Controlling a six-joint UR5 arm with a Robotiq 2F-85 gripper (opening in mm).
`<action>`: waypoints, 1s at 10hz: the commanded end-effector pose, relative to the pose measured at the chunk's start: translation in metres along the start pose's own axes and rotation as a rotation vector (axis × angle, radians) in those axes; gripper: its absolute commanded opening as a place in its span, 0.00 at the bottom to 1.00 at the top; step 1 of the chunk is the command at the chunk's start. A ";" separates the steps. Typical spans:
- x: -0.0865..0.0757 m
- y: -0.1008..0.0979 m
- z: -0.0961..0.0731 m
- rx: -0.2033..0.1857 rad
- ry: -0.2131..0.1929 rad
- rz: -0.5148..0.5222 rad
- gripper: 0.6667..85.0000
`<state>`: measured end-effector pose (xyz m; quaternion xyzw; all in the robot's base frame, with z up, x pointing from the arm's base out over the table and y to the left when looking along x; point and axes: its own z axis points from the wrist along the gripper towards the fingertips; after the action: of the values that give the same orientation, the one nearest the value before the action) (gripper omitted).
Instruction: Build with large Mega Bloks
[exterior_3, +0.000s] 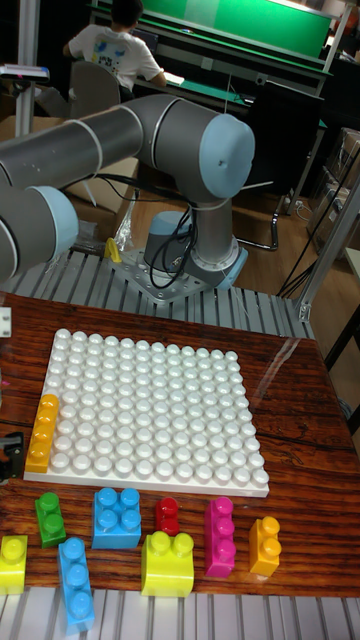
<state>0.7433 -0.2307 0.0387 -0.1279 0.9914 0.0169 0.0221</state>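
- Tall fixed view: the UR5 arm (150, 135) is seen sweeping from its base (190, 275) behind the table out toward the left edge of the picture, where it is cut off by the frame
- At the far left edge, beside the lower corner of the baseplate, a small dark part (10, 452) is seen that may belong to the pincer; this cannot be confirmed, and whether the fingers are spread or pressed together cannot be told
- The white studded baseplate (150, 415) is laid flat on the wooden table (300, 400), to the right of that dark part
- One orange block (42, 432) is already seated on the baseplate's left edge, its long axis running along that edge; it is the piece lying nearest the dark part
- The loose Mega Bloks are lined up in front of the baseplate, toward the camera and rightward of the dark part: a yellow-green block (13, 562), a green block (50, 517), a long light-blue block (75, 583), a square blue block (117, 516), a red block (167, 515), a yellow block (167, 563), a magenta block (220, 536) and a small orange block (265, 545)
- The build is judged barely begun; the next pick would call for a reach rightward and toward the camera, the green block and the yellow-green block being the closest candidates
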 end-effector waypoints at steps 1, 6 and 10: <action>-0.008 0.002 0.003 -0.004 -0.010 0.000 0.80; -0.017 0.000 0.013 0.003 -0.016 -0.002 0.79; -0.017 -0.004 0.019 0.014 -0.015 0.001 0.77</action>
<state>0.7594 -0.2289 0.0226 -0.1299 0.9911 0.0098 0.0272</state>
